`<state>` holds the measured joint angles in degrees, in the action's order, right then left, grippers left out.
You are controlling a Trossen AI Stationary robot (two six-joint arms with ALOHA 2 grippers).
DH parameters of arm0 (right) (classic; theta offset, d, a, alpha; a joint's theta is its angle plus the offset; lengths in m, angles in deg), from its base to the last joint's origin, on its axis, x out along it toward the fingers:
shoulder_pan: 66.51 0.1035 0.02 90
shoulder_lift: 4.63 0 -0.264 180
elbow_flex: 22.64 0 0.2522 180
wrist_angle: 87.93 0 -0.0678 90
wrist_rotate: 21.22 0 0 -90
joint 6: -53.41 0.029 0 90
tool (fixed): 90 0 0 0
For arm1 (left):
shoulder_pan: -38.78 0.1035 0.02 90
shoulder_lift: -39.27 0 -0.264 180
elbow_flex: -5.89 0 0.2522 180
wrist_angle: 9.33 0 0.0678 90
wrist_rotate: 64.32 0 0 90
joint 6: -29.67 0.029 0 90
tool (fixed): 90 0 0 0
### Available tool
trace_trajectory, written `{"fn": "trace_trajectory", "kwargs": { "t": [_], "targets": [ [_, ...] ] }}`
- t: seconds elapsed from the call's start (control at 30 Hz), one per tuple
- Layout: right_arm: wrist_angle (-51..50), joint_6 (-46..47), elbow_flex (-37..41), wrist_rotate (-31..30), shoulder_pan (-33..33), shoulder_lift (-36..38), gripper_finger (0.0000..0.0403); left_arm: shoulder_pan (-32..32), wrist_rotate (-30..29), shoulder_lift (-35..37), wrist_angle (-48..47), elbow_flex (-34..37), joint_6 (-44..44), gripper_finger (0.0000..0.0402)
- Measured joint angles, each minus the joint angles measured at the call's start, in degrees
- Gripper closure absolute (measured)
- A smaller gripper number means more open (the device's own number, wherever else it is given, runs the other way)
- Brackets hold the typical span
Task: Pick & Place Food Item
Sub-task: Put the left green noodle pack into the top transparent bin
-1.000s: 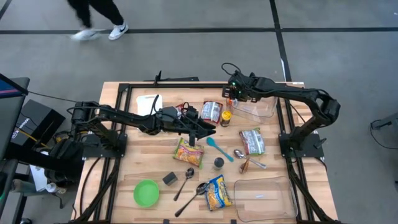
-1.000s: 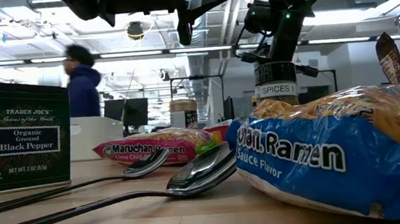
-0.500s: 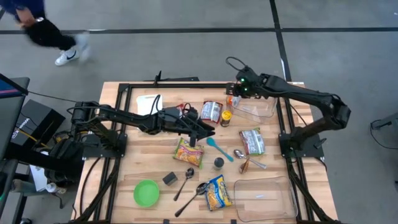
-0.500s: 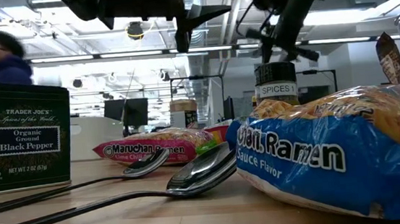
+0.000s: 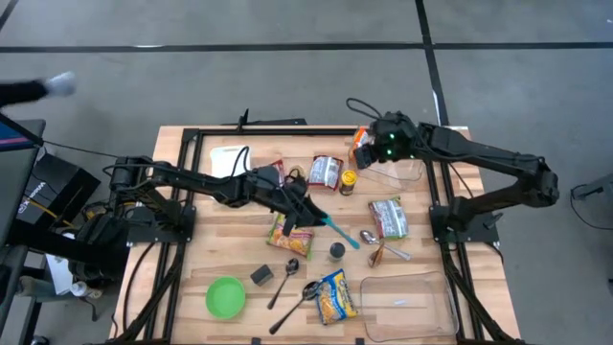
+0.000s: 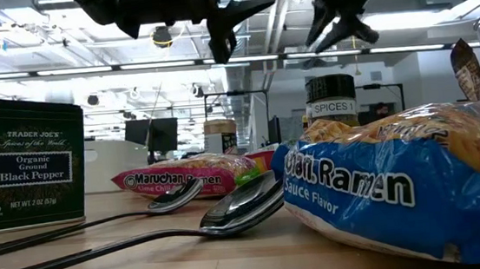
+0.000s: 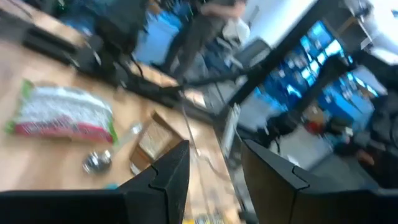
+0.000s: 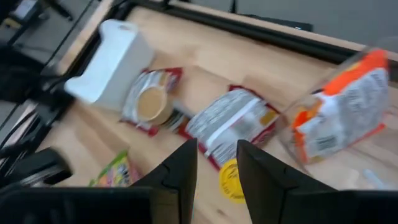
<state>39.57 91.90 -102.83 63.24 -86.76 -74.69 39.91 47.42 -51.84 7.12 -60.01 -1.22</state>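
The orange snack packet [image 8: 342,106] sits at the far corner of a clear plastic container [image 5: 402,171], seemingly inside its wall. The right wrist view shows its printed white label, while the high view gives only an orange sliver [image 5: 360,137] beside the arm. The right tool [image 5: 367,153] hangs just beside that corner, above the yellow-lidded jar. Its fingers are released with nothing between them, as the wrist view [image 8: 214,149] and the low view [image 6: 339,17] both show.

Only the low view reads the black-lidded jar's "SPICES" label [image 6: 331,100]; the wrist view sees the other jar's yellow lid [image 8: 231,180]. Next to that jar lie a red-edged packet [image 8: 233,121] and a white tub [image 8: 112,62].

The left tool [image 5: 311,216], also released and empty [image 7: 214,155], hovers mid-bench over a green ramen packet [image 5: 287,230] and a teal spoon [image 5: 335,227]. At the bench's [image 5: 192,259] near edge are a black pepper tin [image 6: 23,162], two metal spoons [image 6: 238,206], a blue ramen packet [image 6: 401,181], a green bowl [image 5: 226,297] and a second clear container [image 5: 407,307].
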Motion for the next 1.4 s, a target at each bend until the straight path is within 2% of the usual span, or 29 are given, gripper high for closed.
{"fn": "trace_trajectory", "kwargs": {
  "t": [0.1,0.47,0.77,1.03,1.17,1.4],
  "targets": [
    [-0.43,-0.12,0.00,-0.01,2.63,0.56,0.0295,-0.62,2.53,0.00,-4.49,0.00,0.96,0.0262],
    [-1.76,-0.13,0.02,-0.02,8.96,0.48,0.0295,-2.40,2.66,0.00,-27.78,0.00,1.08,0.0262],
    [-1.73,-0.11,0.02,-0.31,10.17,0.39,0.0295,-3.03,2.60,0.00,-48.93,0.00,-1.52,0.0262],
    [-1.68,-0.88,0.02,-0.48,10.17,0.39,0.0295,-3.02,2.41,0.00,-58.28,0.00,-4.51,0.0262],
    [-1.60,-1.01,0.05,-0.48,10.17,0.39,0.0295,-3.50,0.17,0.00,-62.37,0.00,-5.79,0.0262],
    [-1.60,-1.49,0.17,-0.48,10.17,0.39,0.0295,-6.11,-9.21,0.00,-69.22,0.02,-7.70,0.0262]
  ]
}}
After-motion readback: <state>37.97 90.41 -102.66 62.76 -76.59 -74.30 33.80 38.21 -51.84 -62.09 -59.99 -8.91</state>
